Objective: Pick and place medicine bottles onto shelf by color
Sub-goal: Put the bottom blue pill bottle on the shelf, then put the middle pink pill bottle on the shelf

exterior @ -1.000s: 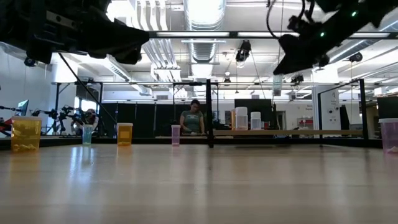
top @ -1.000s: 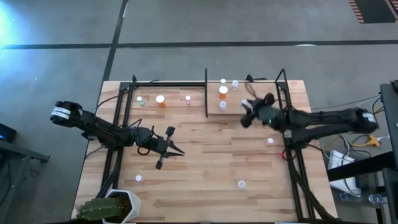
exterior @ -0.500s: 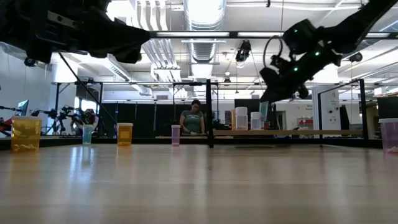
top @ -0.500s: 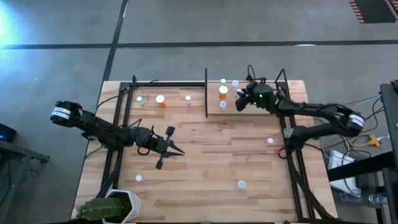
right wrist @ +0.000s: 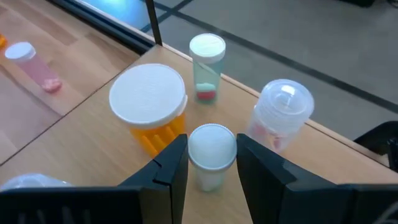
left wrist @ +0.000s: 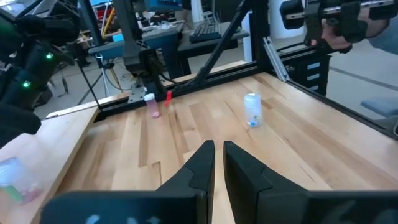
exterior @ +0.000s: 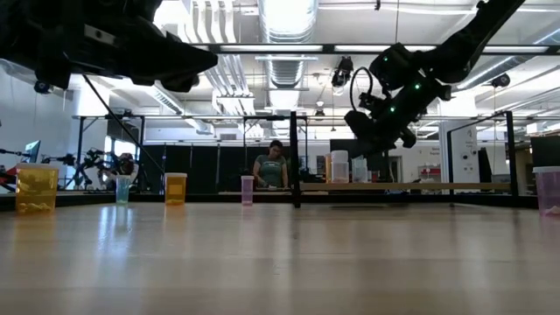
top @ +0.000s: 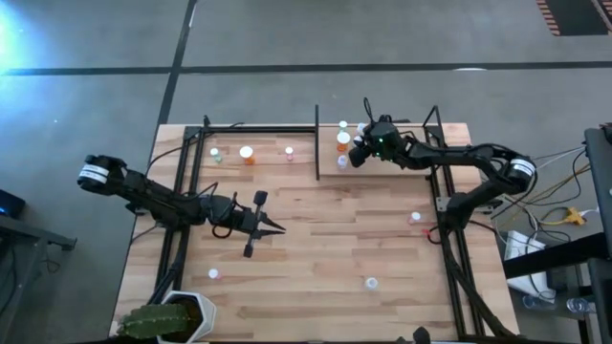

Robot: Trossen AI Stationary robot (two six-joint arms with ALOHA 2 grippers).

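While the right gripper [right wrist: 211, 163] is being held over the shelf [top: 382, 177] section to the right of the black divider bar [top: 317, 143], a small clear bottle with a white cap [right wrist: 211, 155] is being pinched between its two dark fingers. Three other bottles are being kept close around it: an orange bottle with a wide white cap [right wrist: 149, 107] just beside it, a greenish bottle [right wrist: 206, 65] behind that, and a clear ribbed-cap bottle [right wrist: 280, 115] near the far edge. Across the divider, a pink bottle [right wrist: 31, 65] is standing on the left section, where an orange bottle [top: 248, 154] and a small green one [top: 216, 154] are also being stored. Loose bottles are being left on the open table [top: 306, 248]: one [top: 415, 218] by the right frame, one [top: 371, 283] toward the front, one [top: 212, 274] at front left near the potted plant [top: 167, 320]. The left gripper [left wrist: 216, 160] is being held above the table's left-centre, jaws pressed together and holding nothing.
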